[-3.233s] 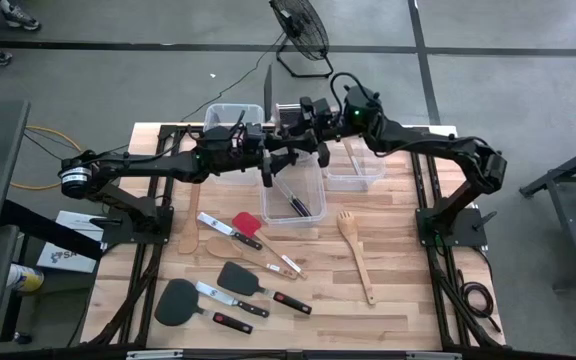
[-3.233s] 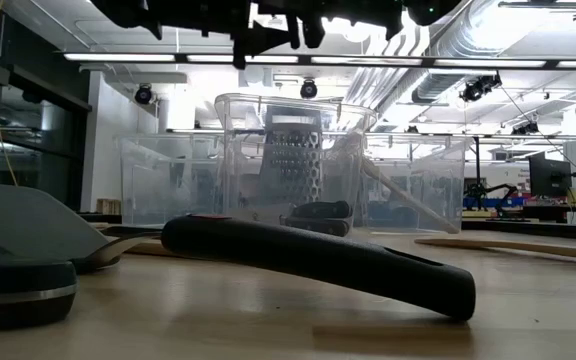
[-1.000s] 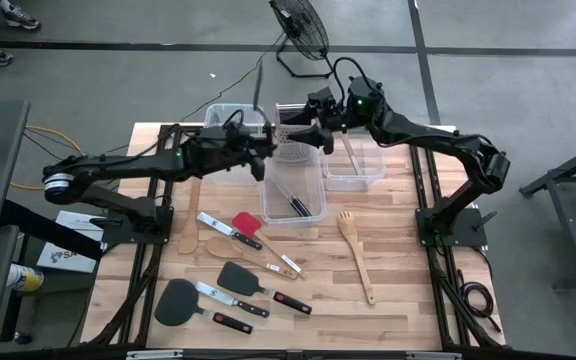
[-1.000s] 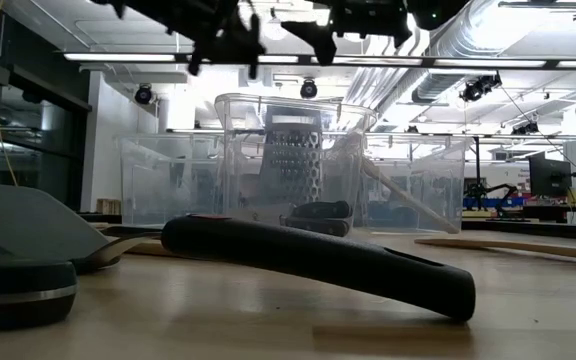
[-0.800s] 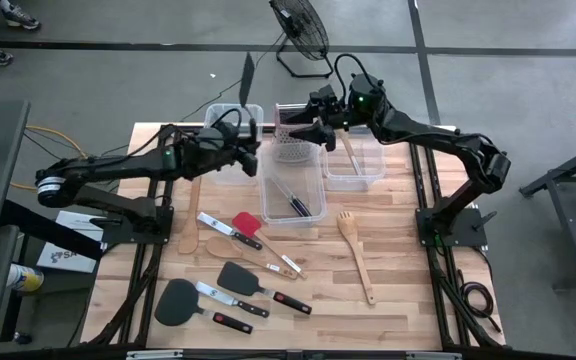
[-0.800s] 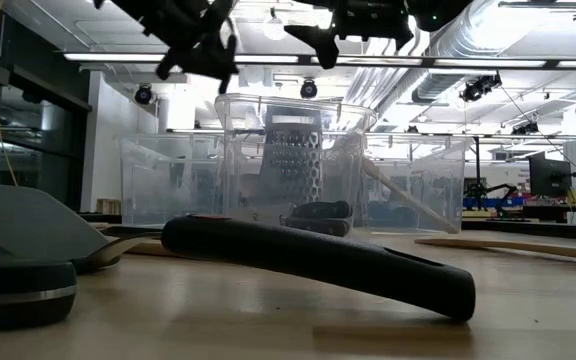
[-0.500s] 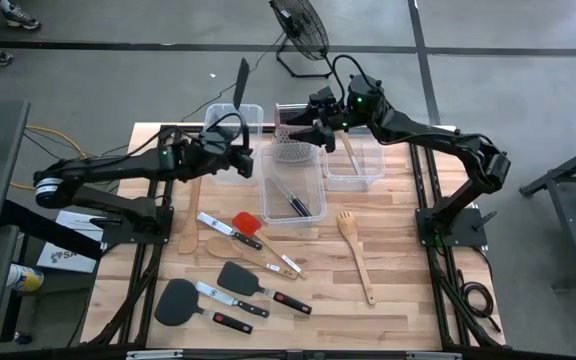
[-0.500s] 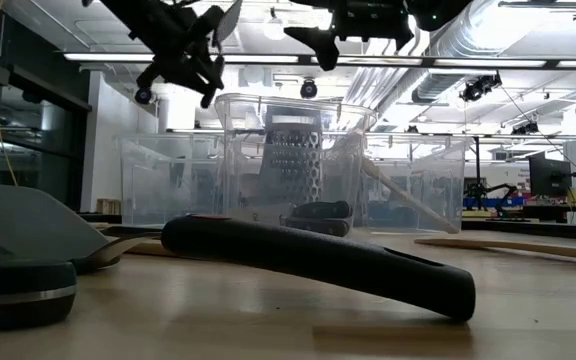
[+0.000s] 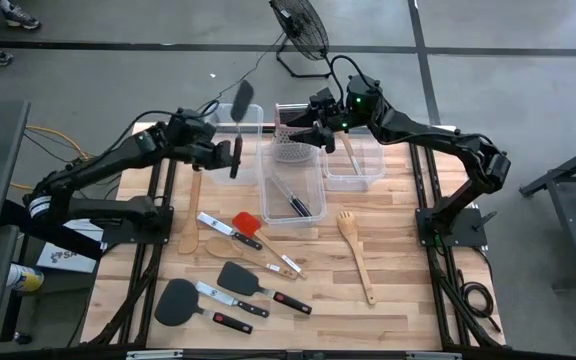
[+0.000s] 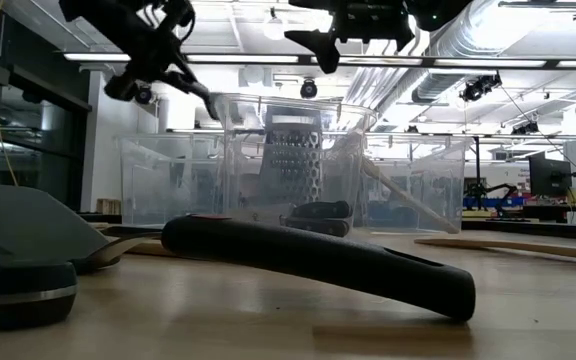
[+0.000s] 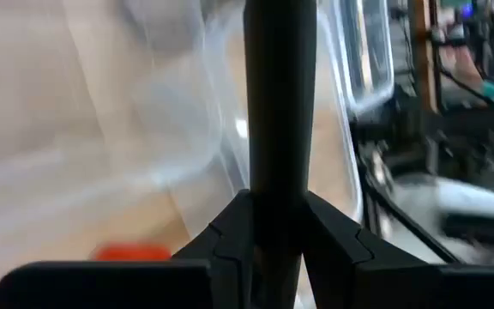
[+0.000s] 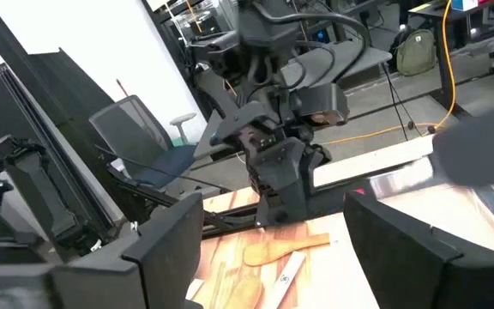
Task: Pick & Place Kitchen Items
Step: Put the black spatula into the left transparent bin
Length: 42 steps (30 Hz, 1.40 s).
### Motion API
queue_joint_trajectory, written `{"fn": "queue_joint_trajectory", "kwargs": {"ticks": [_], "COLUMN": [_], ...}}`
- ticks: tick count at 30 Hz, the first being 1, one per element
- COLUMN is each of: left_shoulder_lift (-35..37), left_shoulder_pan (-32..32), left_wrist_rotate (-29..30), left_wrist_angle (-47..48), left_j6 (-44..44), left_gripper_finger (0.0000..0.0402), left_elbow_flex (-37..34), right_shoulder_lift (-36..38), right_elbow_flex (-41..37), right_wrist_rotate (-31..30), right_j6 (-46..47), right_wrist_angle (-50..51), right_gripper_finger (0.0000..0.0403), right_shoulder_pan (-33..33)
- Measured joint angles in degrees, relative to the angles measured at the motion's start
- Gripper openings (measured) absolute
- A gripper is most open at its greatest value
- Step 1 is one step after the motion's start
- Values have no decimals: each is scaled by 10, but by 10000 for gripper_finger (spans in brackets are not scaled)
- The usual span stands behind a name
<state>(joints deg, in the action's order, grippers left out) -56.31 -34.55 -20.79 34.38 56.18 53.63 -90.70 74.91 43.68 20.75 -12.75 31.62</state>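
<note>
My left pincer (image 9: 230, 152) grips a black spatula (image 9: 240, 102) above the left bin (image 9: 251, 112), my right pincer (image 9: 308, 125) hangs open over the middle bin (image 9: 318, 185); about nine utensils (image 9: 236, 268) remain on the surface (image 9: 408, 290).

Between the right end effector's (image 12: 273, 249) two spread dark fingers (image 12: 165, 245), the other dark arm (image 12: 277, 129) hangs above a pale wooden spoon (image 12: 268, 251) on the wooden tabletop (image 12: 230, 257).

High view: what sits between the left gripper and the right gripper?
The steel box grater, inside the middle clear bin; the high view shows it.
</note>
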Motion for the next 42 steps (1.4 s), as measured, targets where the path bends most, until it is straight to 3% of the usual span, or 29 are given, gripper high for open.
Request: {"fn": "queue_joint_trajectory", "kwargs": {"ticks": [9,20,42], "left_shoulder_lift": [19,38,-46], "left_shoulder_pan": [-81,-120,-119], "left_wrist_rotate": [-126,-131,-131], "left_wrist_angle": [73,137,121], "left_j6": [22,35,11], "left_gripper_finger": [63,60,60], "left_elbow_flex": [0,0,0], "right_shoulder_lift": [0,0,-1], "right_elbow_flex": [-1,-1,-1], "right_wrist_rotate": [5,28,30], "right_j6": [-6,-26,-31], "right_wrist_angle": [1,2,25], "right_gripper_finger": [275,275,275], "right_shoulder_pan": [0,0,0]}}
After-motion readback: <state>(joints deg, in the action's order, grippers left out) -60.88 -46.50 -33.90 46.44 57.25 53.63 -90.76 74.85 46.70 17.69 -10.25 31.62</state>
